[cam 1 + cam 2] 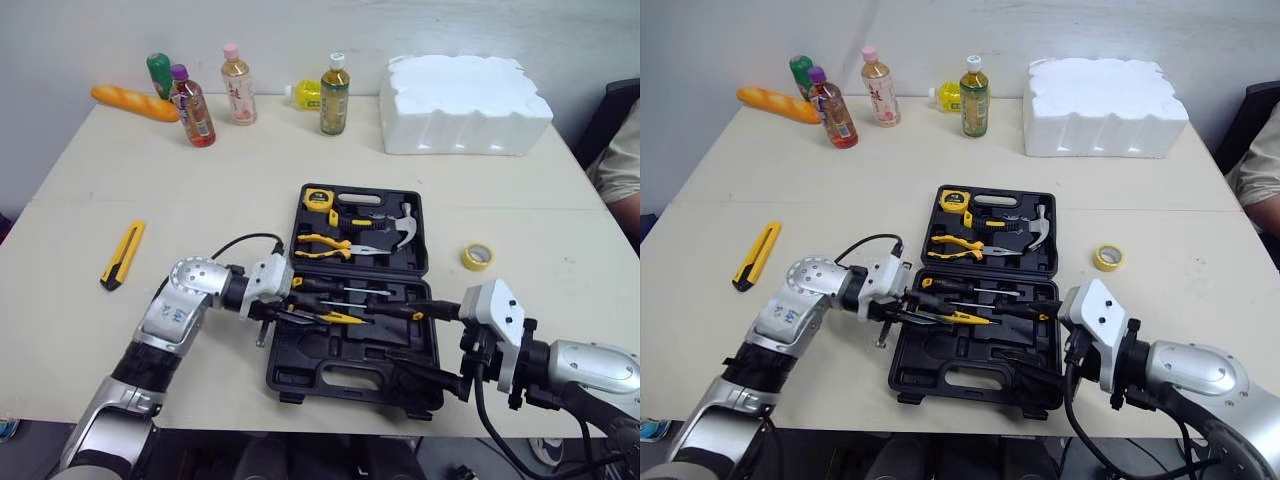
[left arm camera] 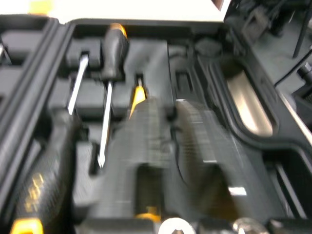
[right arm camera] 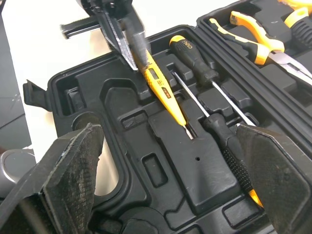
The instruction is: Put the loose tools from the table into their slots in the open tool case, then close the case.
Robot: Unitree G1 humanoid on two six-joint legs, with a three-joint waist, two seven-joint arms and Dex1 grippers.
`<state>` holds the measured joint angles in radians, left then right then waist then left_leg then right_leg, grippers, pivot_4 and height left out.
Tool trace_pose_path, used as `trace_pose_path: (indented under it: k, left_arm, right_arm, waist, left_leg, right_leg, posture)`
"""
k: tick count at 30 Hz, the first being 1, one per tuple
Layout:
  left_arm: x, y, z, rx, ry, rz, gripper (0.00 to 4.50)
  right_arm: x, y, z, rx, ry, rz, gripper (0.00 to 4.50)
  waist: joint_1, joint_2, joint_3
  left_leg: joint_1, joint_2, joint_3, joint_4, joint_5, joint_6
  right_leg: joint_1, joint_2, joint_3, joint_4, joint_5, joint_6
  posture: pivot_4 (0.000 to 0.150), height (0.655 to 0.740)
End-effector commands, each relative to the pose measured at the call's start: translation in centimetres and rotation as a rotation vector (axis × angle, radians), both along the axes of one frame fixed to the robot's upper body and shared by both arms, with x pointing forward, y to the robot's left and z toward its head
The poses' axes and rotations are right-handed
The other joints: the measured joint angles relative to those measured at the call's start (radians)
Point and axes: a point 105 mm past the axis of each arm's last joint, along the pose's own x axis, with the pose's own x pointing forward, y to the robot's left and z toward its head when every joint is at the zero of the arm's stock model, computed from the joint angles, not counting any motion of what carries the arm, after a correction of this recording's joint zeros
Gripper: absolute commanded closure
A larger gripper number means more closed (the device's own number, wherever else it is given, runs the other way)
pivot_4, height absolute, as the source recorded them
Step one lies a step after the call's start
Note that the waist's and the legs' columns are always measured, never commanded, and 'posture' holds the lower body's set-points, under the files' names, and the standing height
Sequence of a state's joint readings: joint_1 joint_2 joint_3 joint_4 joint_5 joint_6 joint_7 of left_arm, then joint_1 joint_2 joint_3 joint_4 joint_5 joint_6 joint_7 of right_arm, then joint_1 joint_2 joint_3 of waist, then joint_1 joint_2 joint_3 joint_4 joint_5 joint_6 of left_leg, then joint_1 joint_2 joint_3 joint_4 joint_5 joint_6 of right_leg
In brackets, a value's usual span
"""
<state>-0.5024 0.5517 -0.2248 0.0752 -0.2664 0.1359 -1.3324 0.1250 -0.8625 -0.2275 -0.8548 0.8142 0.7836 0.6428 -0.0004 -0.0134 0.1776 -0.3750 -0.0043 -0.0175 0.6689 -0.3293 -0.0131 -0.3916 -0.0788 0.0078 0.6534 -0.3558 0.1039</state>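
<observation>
Currently, the left gripper was shut on the rear end of the yellow tester screwdriver, with its fingers pinched tight around the handle. The tester's tip lay in its groove in the lower half of the tool case, just beside two black screwdrivers. Whether the handle was fully seated could not be determined. The right gripper hovered over the same half with its jaws wide apart and held nothing.

The step in hand appeared to be seating the tester. The next move likely called for pressing the handle down and then releasing it. A yellow utility knife and a yellow tape roll lay loose on the table — well apart, on either side of the case — so the case was not ready to be closed.
</observation>
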Motion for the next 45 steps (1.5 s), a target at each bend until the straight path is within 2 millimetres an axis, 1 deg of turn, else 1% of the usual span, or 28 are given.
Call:
trace_pose_path:
  k: [1,4,7,14,17,19,22,25,27,30,32,35,38,39,41,43,45]
  left_arm:
    - [0.4,-0.1,0.0,0.010,-0.030,0.016,4.45]
    - [0.9,0.1,-0.7,0.058,-0.058,0.033,4.45]
    - [0.9,0.1,-0.8,0.061,-0.058,0.042,4.45]
    - [0.8,-0.4,0.4,0.013,-0.034,0.039,4.45]
    - [1.0,-0.5,0.5,0.019,-0.037,0.050,4.45]
    - [1.5,-0.5,-0.2,0.066,-0.009,0.087,4.45]
    - [1.8,-0.2,-2.0,0.159,0.006,0.121,4.45]
    - [1.6,0.6,-4.6,0.285,0.008,0.125,4.45]
    - [1.3,0.8,-5.3,0.313,0.035,0.107,4.45]
    - [1.0,0.7,-5.5,0.301,0.062,0.086,4.45]
    - [0.8,0.5,-5.7,0.301,0.058,0.070,4.45]
    - [0.5,0.1,-5.8,0.284,0.035,0.044,4.45]
    - [0.9,-0.7,-4.3,0.186,0.016,0.042,4.45]
    - [1.0,-0.7,-3.9,0.172,0.014,0.043,4.45]
    - [0.8,-0.5,-3.8,0.173,0.009,0.031,4.45]
    - [0.5,-0.2,-4.3,0.211,0.006,0.013,4.45]
    - [0.2,0.2,-5.7,0.278,-0.018,0.004,4.45]
  right_arm:
    - [-0.2,0.1,0.8,0.003,-0.041,0.019,0.00]
    - [-0.2,0.2,0.9,0.004,-0.044,0.024,0.00]
    - [-0.2,0.3,1.0,0.007,-0.045,0.029,0.00]
    - [-0.3,0.4,0.8,0.009,-0.040,0.028,0.00]
    - [-0.3,0.4,0.8,0.010,-0.039,0.028,0.00]
    - [-0.2,0.4,0.9,0.011,-0.040,0.028,0.00]
    - [-0.2,0.4,0.8,0.012,-0.040,0.026,0.00]
    - [-0.3,0.4,0.7,0.013,-0.038,0.024,0.00]
    - [-0.3,0.4,0.7,0.015,-0.037,0.022,0.00]
    - [-0.3,0.4,0.6,0.014,-0.035,0.019,0.00]
    - [-0.3,0.3,0.6,0.013,-0.033,0.017,0.00]
    - [-0.2,0.2,0.5,0.010,-0.032,0.008,0.00]
    - [-0.3,0.2,0.5,0.010,-0.029,0.006,0.00]
    - [-0.3,0.2,0.5,0.011,-0.027,0.006,0.00]
    - [-0.4,0.2,0.4,0.011,-0.023,0.006,0.00]
    - [-0.4,0.2,0.3,0.011,-0.021,0.006,0.00]
    - [-0.3,0.2,0.2,0.012,-0.019,0.006,0.00]
  waist:
    - [0.000,0.000,0.000]
    - [0.001,0.000,0.000]
    - [0.001,0.000,0.000]
    - [0.000,0.000,0.000]
    - [0.000,0.000,0.000]
    - [0.000,0.000,0.000]
    - [0.001,0.000,0.000]
    - [0.001,-0.001,-0.002]
    - [0.000,0.000,-0.004]
    - [-0.002,0.001,-0.005]
    - [-0.002,0.002,-0.005]
    - [-0.002,0.002,-0.006]
    - [0.000,0.002,-0.006]
    - [0.000,0.002,-0.006]
    - [-0.001,0.002,-0.006]
    - [-0.001,0.002,-0.006]
    - [-0.002,0.002,-0.006]
  left_leg:
    - [0.000,0.000,0.000,0.000,0.000,0.000]
    - [0.000,0.000,0.000,0.000,0.000,0.000]
    - [0.000,0.000,0.000,0.000,0.000,0.000]
    - [0.000,0.000,0.000,0.000,0.000,0.000]
    - [0.000,0.000,0.000,0.000,0.000,0.000]
    - [0.000,0.000,0.000,0.000,0.000,0.000]
    - [0.000,0.000,0.000,0.000,0.000,0.000]
    - [0.002,-0.001,0.000,0.000,0.000,0.000]
    - [0.006,0.000,0.000,-0.002,0.000,0.001]
    - [0.014,0.000,-0.001,-0.004,-0.001,0.003]
    - [0.020,0.001,-0.001,-0.006,-0.004,0.007]
    - [0.020,0.001,-0.001,-0.006,-0.004,0.007]
    - [0.020,0.001,-0.001,-0.006,-0.004,0.006]
    - [0.020,0.001,-0.001,-0.006,-0.004,0.006]
    - [0.020,0.001,-0.001,-0.006,-0.004,0.006]
    - [0.020,0.001,-0.001,-0.006,-0.004,0.006]
    - [0.020,0.001,-0.001,-0.006,-0.004,0.006]
  right_leg:
    - [0.000,0.000,0.000,0.000,0.000,0.000]
    - [0.000,0.000,0.000,0.000,0.000,0.000]
    - [0.000,0.000,0.000,0.000,0.000,0.000]
    - [0.000,0.000,0.000,0.000,0.000,0.000]
    - [0.000,0.000,0.000,0.000,0.000,0.000]
    - [0.000,0.000,0.000,0.000,0.000,0.000]
    - [0.000,0.000,0.000,0.000,0.000,0.000]
    - [0.002,0.000,0.000,0.000,0.000,0.000]
    - [0.006,0.000,0.000,-0.001,0.000,0.000]
    - [0.014,0.000,0.000,-0.008,0.000,0.000]
    - [0.020,0.000,0.001,-0.010,0.000,0.000]
    - [0.021,0.000,0.001,-0.011,0.000,0.000]
    - [0.021,0.000,0.001,-0.010,0.000,0.000]
    - [0.021,0.000,0.001,-0.011,0.000,0.000]
    - [0.021,0.000,0.001,-0.011,0.000,0.000]
    - [0.021,0.000,0.001,-0.011,0.000,0.000]
    - [0.021,0.000,0.001,-0.011,0.000,0.000]
  posture:
    - [0.150,0.7400]
    - [0.150,0.7400]
    - [0.150,0.7400]
    - [0.150,0.7400]
    - [0.150,0.7400]
    - [0.150,0.7400]
    - [0.150,0.7400]
    - [0.150,0.7400]
    - [0.150,0.7400]
    - [0.150,0.7400]
    - [0.150,0.7400]
    - [0.150,0.7400]
    - [0.150,0.7400]
    - [0.150,0.7400]
    - [0.150,0.7400]
    - [0.150,0.7400]
    - [0.150,0.7400]
